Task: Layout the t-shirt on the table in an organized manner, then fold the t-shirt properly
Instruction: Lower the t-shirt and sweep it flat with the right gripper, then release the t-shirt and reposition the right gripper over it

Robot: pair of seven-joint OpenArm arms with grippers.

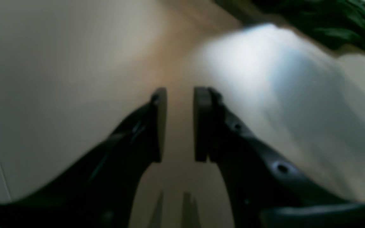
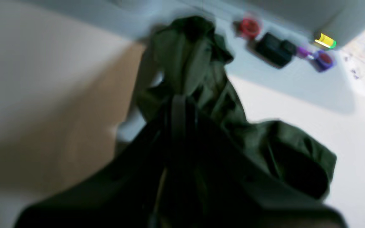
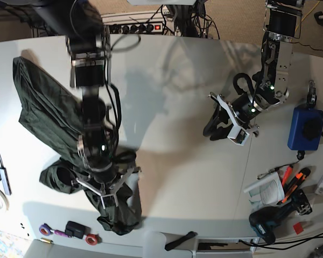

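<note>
The t-shirt (image 3: 70,140) lies bunched in a long diagonal heap on the table (image 3: 172,107), on the side of the right arm, one end near the table's front edge. The right gripper (image 3: 105,196) is closed on a fold of the fabric at that end; the layout step is in hand, folding not yet begun. The left gripper (image 1: 180,123) hangs over bare table, well apart from the garment, jaws partly open and holding nothing. Next move, by judgement: draw the cloth toward the open centre and spread it flat, clear of the blue pouch (image 3: 306,128)
</note>
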